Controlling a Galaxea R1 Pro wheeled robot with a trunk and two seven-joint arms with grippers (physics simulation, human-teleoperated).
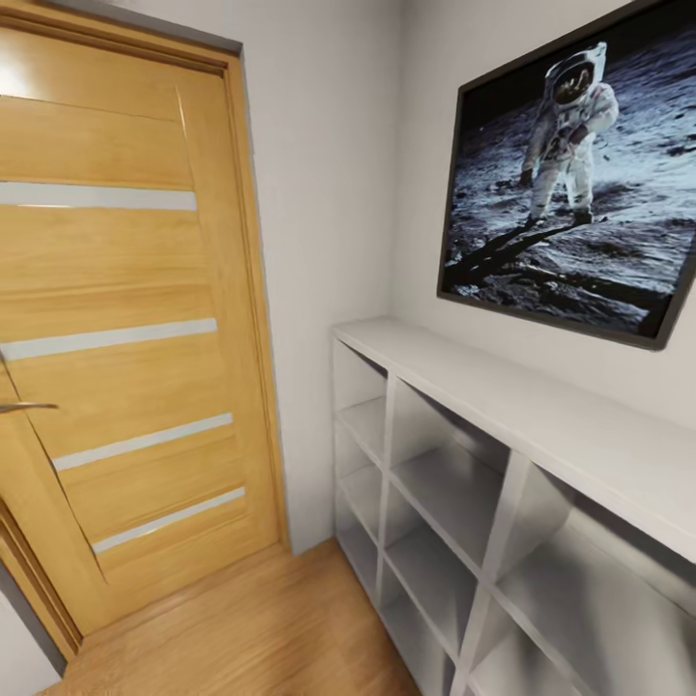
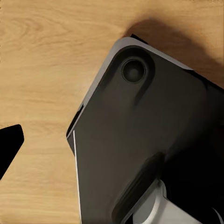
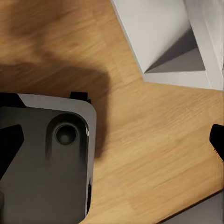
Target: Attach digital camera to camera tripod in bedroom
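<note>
The digital camera and the camera tripod are out of view. In the right wrist view, my right gripper (image 3: pixel 113 142) is open over the wood floor, with one black fingertip (image 3: pixel 9 144) against my own dark base (image 3: pixel 46 172) and the other (image 3: pixel 217 140) at the opposite edge; nothing is between them. My left gripper (image 2: pixel 112 144) hangs over my base (image 2: pixel 140 140). One black fingertip (image 2: pixel 9 145) stands far out to the side, which reads as open and empty.
A closed wooden door (image 1: pixel 116 329) with pale stripes and a metal handle (image 1: pixel 24 407) stands at the left. A white cube shelf (image 1: pixel 483 503) runs along the right wall under a framed astronaut picture (image 1: pixel 570 184). Wood floor (image 1: pixel 251 628) lies between them. A corner of the shelf (image 3: pixel 172 42) is near the right arm.
</note>
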